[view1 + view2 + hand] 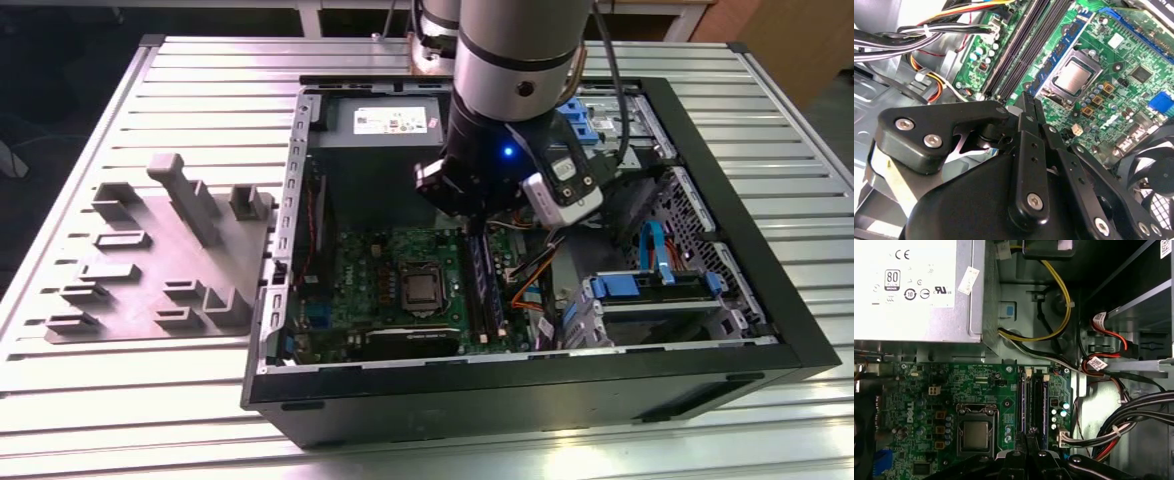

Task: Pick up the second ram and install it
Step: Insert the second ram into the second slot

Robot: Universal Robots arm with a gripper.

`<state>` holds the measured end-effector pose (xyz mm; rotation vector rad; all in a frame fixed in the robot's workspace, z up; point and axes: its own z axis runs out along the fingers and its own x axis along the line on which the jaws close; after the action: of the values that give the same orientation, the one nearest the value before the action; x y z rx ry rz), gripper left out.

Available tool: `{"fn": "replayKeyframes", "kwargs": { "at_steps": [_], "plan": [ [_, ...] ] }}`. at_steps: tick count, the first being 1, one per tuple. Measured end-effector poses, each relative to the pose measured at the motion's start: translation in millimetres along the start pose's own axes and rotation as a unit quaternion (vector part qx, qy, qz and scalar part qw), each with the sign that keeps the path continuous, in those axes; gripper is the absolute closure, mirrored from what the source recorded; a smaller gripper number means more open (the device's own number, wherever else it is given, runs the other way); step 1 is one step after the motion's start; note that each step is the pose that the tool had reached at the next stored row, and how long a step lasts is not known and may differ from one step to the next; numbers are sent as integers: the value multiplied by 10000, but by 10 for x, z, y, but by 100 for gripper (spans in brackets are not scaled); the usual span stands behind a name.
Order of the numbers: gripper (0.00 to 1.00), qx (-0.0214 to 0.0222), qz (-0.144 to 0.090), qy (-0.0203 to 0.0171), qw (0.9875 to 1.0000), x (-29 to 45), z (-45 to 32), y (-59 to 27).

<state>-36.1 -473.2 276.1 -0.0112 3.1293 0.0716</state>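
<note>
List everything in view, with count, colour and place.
table: one, silver, under everything.
holder plate: one, grey, on the table, exterior view's left.
computer case: one, black, open, on the table.
power supply: one, grey, inside the case.
circuit board: one, green, inside the case.
memory slots: several, black, on the circuit board.
drive latches: several, blue, case side at exterior view's right.
cables: many, mixed colours, beside the circuit board.
arm: one, grey, above the case.
gripper: one, black, down at the memory slots.
</note>
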Motion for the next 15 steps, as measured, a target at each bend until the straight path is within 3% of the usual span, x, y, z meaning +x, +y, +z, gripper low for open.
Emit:
{"fn": "replayKeyframes", "kwargs": {
  "at_steps": [15],
  "plan": [
    [88,-11,1,-1,10000,-30,77,-4]
  ]
}}
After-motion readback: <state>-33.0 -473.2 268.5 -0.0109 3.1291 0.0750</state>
